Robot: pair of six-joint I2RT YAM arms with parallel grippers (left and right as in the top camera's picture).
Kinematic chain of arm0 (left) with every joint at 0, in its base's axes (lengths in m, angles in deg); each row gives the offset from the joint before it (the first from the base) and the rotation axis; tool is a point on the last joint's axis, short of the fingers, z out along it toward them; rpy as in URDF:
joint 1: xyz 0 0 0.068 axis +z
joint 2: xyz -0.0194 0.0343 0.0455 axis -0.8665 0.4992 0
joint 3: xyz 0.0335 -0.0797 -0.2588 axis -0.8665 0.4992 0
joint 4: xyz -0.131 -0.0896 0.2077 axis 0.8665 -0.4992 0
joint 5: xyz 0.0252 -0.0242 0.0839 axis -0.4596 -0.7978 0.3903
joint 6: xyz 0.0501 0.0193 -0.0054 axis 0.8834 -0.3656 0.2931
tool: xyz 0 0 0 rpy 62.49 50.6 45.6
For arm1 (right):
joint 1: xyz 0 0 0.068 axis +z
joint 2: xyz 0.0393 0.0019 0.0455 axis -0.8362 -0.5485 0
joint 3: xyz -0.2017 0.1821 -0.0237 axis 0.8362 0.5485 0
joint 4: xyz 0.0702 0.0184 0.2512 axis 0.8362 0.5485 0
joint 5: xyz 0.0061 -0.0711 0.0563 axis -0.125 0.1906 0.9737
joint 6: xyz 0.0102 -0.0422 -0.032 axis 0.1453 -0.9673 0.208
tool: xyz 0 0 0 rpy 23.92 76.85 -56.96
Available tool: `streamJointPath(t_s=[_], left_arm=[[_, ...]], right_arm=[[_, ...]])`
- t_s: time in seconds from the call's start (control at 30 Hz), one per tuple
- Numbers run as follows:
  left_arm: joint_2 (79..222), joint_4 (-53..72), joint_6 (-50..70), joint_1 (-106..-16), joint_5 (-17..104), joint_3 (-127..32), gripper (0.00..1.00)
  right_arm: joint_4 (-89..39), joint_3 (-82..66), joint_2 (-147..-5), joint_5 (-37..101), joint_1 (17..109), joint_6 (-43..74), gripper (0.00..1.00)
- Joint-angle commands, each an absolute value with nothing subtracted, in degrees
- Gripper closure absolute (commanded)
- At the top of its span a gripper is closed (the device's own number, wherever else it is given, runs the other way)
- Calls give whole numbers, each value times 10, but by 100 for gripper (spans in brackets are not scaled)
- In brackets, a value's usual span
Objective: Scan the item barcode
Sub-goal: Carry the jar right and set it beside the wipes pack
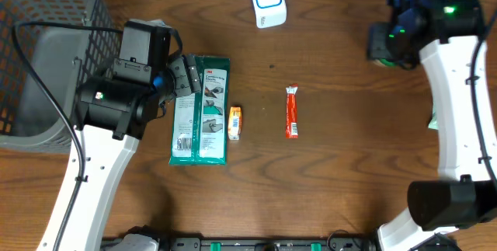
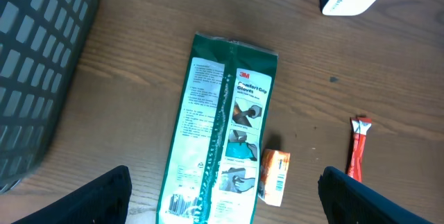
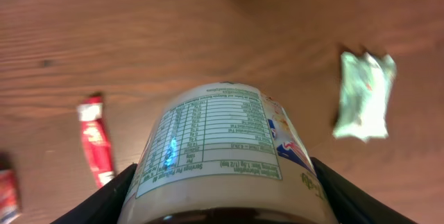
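"3M Comfort Grip" on green pack

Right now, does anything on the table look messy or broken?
Nothing is spilled or broken. The only odd bit is the pale green packet, which looks crumpled and lies alone, apart from the other things. The glove pack, orange box and red sachet all lie flat.

Semi-matt wood-grain table; glossy plastic-film glove pack; dark matt mesh basket; smooth white plastic scanner; glossy label on bottle.
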State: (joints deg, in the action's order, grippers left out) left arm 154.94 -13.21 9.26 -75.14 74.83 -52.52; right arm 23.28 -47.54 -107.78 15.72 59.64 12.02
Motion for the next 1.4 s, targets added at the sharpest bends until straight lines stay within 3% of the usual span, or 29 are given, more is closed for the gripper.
streamJointPath(t_s=[0.0,0.2,0.57,0.77,0.93,1.23,1.37], left_arm=[[1551,-134,98,-749,756,-534,14],[1551,-134,98,-749,756,-534,14],[1551,-134,98,-749,756,-534,14],[1551,-134,98,-749,756,-534,14],[1551,-134,98,-749,756,-534,14],[1551,-134,98,-749,756,-534,14],[1551,-134,98,-749,756,-534,14]], right_arm=[[229,-445,-1089,154,554,128,93],[125,-301,-1092,154,455,128,84],[-46,-139,-1092,154,402,128,77],[-86,-96,-1093,154,398,128,58],[-87,-91,-1093,154,398,128,50],[-81,-91,-1093,154,398,128,1],[-81,-92,-1092,154,398,128,1]])
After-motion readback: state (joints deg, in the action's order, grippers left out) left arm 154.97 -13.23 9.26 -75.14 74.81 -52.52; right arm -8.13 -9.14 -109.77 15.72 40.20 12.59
